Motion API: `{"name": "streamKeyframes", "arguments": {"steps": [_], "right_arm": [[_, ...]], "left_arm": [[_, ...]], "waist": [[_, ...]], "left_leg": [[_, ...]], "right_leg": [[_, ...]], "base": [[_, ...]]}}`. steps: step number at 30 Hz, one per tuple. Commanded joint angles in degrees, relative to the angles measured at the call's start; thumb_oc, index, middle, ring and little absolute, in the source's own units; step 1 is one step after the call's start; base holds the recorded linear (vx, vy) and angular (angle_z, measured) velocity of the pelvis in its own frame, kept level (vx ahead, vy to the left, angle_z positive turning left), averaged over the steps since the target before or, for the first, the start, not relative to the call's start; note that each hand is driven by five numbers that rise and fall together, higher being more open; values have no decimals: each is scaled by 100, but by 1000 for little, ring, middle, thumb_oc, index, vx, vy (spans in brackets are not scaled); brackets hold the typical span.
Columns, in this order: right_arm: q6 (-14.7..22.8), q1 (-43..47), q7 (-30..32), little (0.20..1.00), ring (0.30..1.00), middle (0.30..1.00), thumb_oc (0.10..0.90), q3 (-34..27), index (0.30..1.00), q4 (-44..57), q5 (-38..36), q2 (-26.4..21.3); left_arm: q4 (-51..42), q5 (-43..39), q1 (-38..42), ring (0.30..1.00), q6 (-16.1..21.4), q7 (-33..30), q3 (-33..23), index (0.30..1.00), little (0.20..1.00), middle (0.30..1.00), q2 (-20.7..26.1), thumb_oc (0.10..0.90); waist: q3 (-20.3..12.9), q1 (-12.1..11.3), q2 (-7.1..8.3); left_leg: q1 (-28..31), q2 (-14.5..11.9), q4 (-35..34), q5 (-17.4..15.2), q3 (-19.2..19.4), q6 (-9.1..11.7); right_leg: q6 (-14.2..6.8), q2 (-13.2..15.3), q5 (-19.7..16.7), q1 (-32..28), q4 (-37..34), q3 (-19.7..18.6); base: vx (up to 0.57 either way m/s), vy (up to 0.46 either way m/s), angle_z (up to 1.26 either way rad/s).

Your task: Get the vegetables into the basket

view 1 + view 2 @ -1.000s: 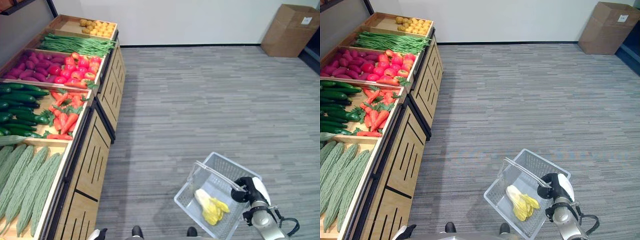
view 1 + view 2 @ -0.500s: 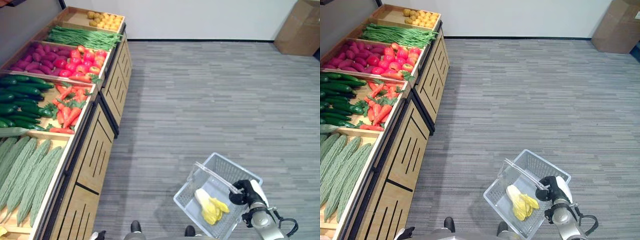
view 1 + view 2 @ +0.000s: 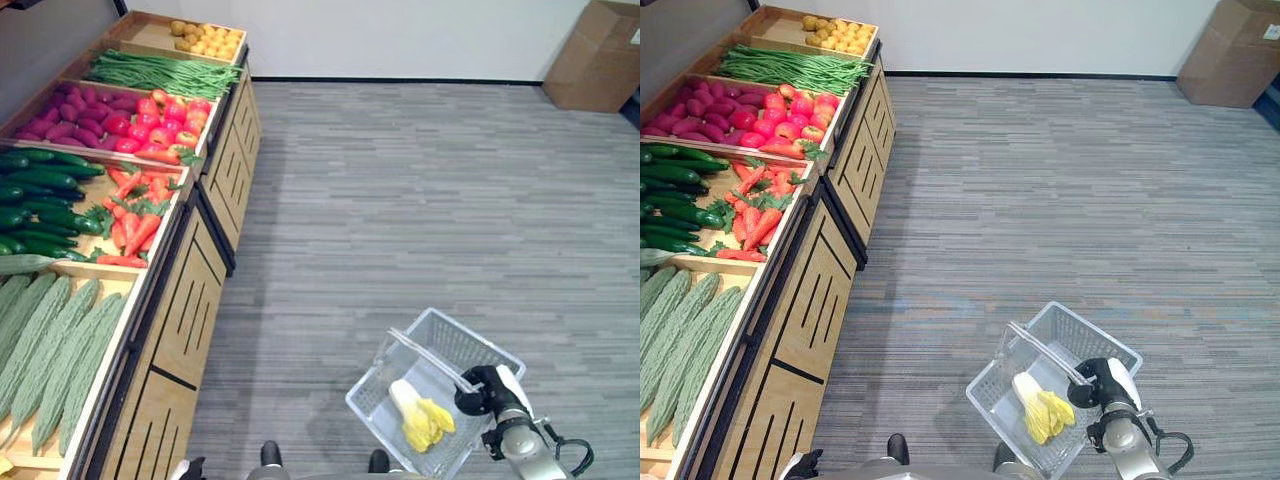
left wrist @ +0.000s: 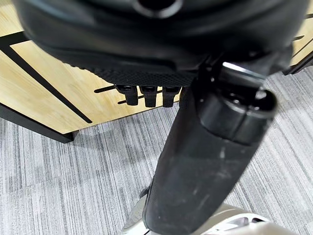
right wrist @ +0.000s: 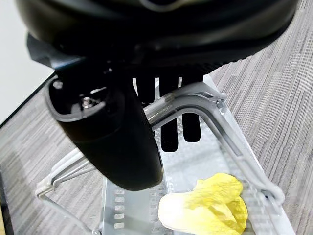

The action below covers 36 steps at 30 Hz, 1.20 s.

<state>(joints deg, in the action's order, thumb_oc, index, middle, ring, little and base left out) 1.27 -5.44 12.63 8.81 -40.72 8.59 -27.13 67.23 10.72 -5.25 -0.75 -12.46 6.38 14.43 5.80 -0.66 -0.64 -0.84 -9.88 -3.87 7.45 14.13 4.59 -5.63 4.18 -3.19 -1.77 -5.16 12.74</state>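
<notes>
Nothing here can be read; the cardboard box [image 3: 596,55] at the far right carries a white label, too small to make out.

Bright, even overhead light; soft shadows; no glare; wrist views blurred close-up, perhaps defocused.
</notes>
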Motion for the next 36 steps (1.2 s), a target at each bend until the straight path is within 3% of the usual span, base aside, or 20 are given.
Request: {"name": "streamKeyframes", "arguments": {"steps": [1,6,8,13,19,22,27,36], "right_arm": [[358,572,366,300,300,300,400,-380,300,434,149,-452],[392,483,470,300,300,300,400,-445,300,589,346,-615],[394,328,539,300,300,300,400,-518,300,674,435,-681],[349,291,614,300,300,300,400,-633,300,686,459,-731],[364,136,697,300,300,300,400,-662,300,680,465,-621],[334,63,616,300,300,300,400,-593,300,691,574,-558],[275,48,587,300,300,300,400,-567,300,606,559,-408],[237,339,546,300,300,300,400,-404,300,547,544,-209]], "left_arm": [[135,11,337,1000,60,-178,-33,1000,1000,1000,341,900],[60,-24,418,1000,87,-231,-11,1000,1000,1000,387,900],[-44,-343,479,1000,122,-322,-133,1000,1000,1000,367,900],[-81,-328,531,1000,124,-342,-44,1000,1000,1000,334,900],[-4,-312,499,1000,119,-377,-41,1000,1000,1000,330,900],[34,-273,423,1000,102,-375,-91,1000,1000,1000,352,900],[42,-206,413,1000,114,-351,-35,1000,1000,1000,401,900],[-43,-80,434,1000,143,-360,82,1000,1000,1000,574,900]], "waist": [[270,-42,313],[388,11,258],[505,34,237],[573,-29,229],[567,-140,221],[459,-179,265],[349,-213,432],[257,-226,617]], "left_leg": [[150,-216,253,-328,-700,253],[-54,-356,606,-228,-847,287],[-310,-371,1168,-90,-921,314],[-710,-146,821,14,-1184,249],[-1126,-177,188,574,-1097,329],[-964,-153,157,449,-999,270],[-904,36,400,152,-801,73],[-880,485,501,-293,-602,-269]], "right_leg": [[-125,179,188,276,486,-261],[51,27,408,423,795,-244],[152,-27,491,253,739,-95],[109,26,551,186,687,-40],[81,-73,774,-90,742,-238],[45,-50,870,-310,685,-391],[-109,251,840,-435,639,-548],[-490,658,261,-96,709,-827]], "base": [[26,-158,2],[32,-143,3],[96,-201,34],[75,-25,16],[175,52,14],[231,142,-68],[169,172,-32],[84,167,-16]]}}
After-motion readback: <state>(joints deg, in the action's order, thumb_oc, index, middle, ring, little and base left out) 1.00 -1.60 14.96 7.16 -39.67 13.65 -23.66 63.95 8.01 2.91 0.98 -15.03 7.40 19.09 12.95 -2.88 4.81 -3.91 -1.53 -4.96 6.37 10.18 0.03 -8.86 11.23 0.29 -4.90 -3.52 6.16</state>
